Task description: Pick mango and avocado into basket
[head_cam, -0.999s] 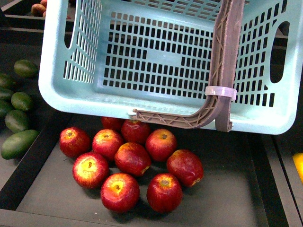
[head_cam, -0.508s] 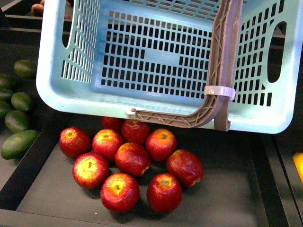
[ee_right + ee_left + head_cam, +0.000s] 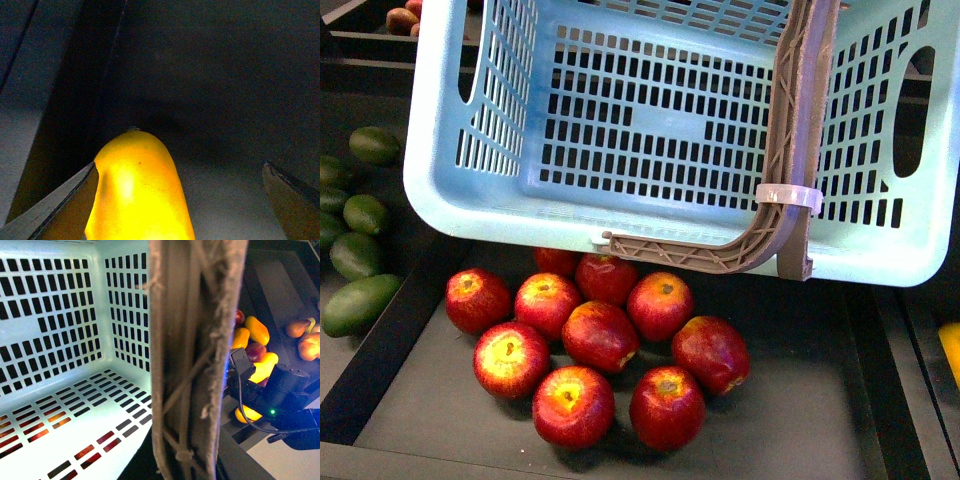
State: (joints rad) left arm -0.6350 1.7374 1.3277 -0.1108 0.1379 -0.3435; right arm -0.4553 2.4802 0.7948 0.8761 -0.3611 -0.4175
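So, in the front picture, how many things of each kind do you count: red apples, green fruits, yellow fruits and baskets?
red apples: 10 (one half hidden under the basket)
green fruits: 7 (three cut off by the picture edge)
yellow fruit: 1 (cut off by the edge)
basket: 1
Total: 19

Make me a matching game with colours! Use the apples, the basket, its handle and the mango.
Things:
1. apples
2. basket
3. handle
4. mango

Colours:
a. brown
b. yellow-orange
c. red
d. light teal

Right pairs: 1-c, 2-d, 3-a, 4-b
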